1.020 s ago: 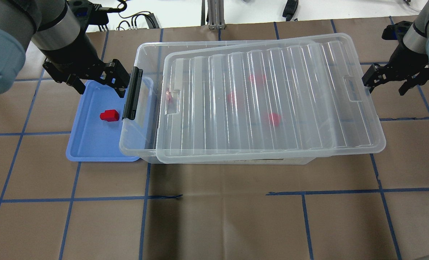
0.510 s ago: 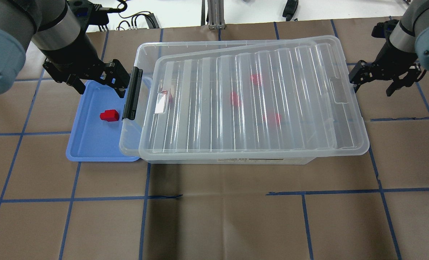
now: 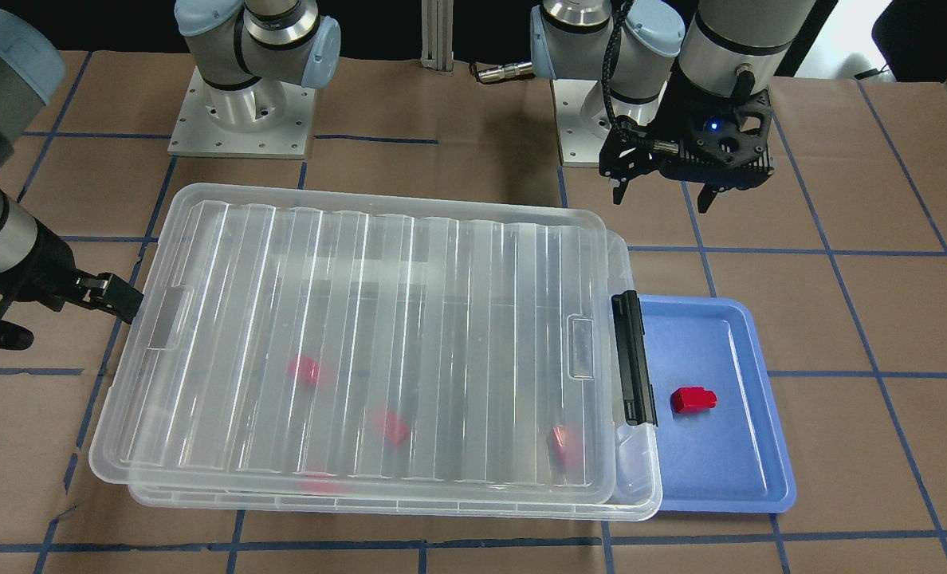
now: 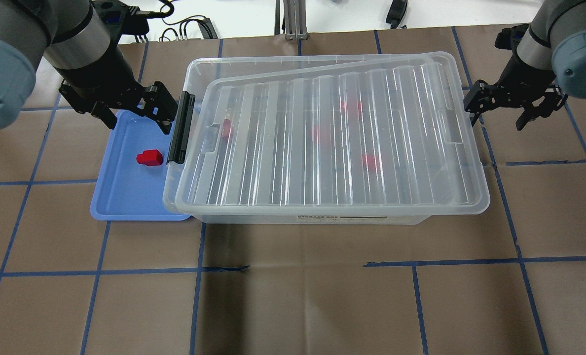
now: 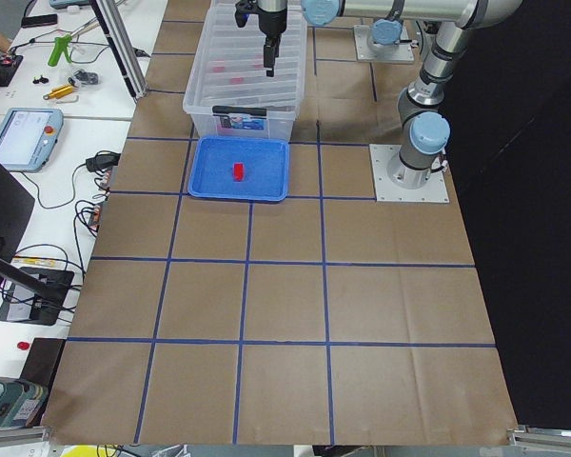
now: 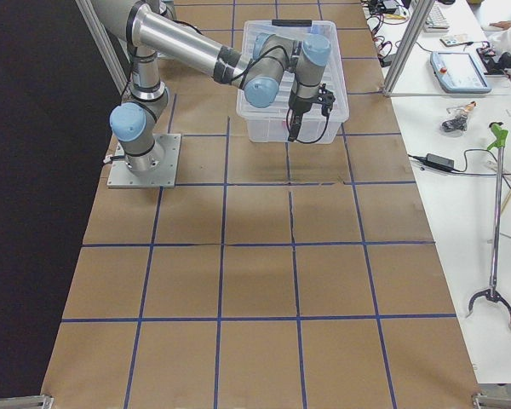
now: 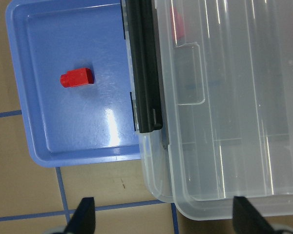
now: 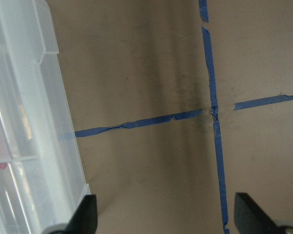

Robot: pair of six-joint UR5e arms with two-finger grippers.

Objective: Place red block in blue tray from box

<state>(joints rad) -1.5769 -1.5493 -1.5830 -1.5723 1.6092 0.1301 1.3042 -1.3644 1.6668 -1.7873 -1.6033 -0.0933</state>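
L gripper (image 4: 136, 121) hangs w/ fingers spread, nothing in them, over the blue tray (image 4: 125, 190) by the black latch (image 4: 180, 128). The red block (image 4: 149, 158) lies in the tray, so placing looks done. R gripper (image 4: 496, 118), also spread & empty, sits at the lid (image 4: 342, 98)'s other end. The lid lies skewed on the box (image 4: 298, 218). Prob. left: squaring it.

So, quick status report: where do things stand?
Left gripper open near blue tray. Right gripper open at lid's end. Red block in tray. Lid askew on box, covering other red blocks.
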